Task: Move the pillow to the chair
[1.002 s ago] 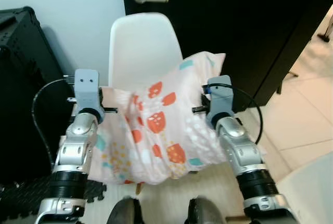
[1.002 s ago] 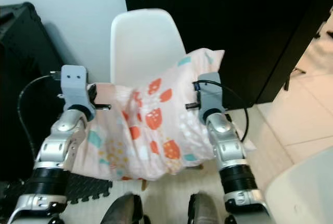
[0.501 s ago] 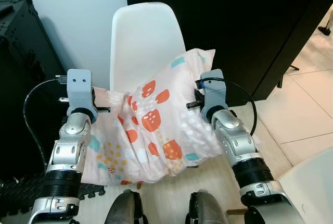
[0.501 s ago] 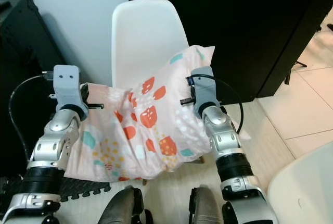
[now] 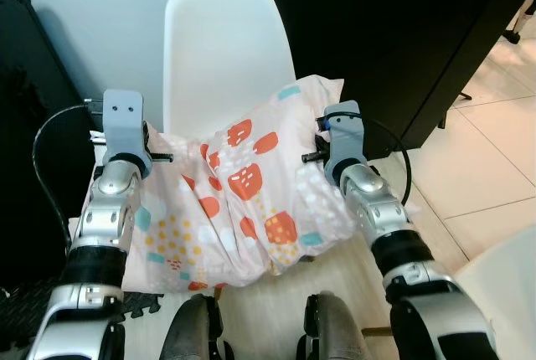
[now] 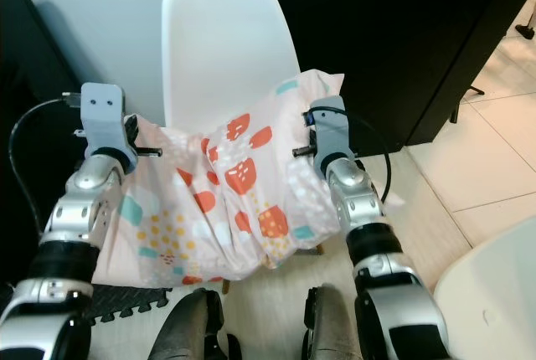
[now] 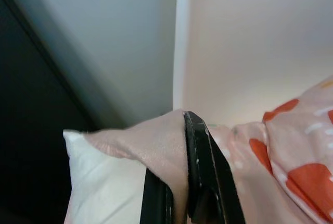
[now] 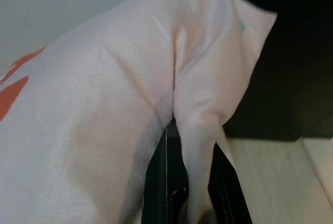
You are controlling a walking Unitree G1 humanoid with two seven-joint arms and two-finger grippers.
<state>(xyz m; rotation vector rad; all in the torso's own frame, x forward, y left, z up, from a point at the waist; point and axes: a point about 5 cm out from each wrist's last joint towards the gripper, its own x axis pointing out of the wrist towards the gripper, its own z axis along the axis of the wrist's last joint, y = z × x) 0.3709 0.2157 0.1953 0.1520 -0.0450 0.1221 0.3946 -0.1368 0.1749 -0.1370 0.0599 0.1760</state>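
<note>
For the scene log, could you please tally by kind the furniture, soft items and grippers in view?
Chairs: 2, the white chair under the pillow and another white one at the lower right edge
Pillows: 1, the patterned pillow
Grippers: 2, the left gripper and right gripper, each pinching pillow fabric
Total: 5

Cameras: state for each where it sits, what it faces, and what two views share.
Left eye and right eye views: head, looking down at pillow on white chair; both arms, feet show.
Left wrist view: along left gripper, pinching pillow edge.
Right wrist view: along right gripper, pinching pillow corner.
Shared: pillow.
</note>
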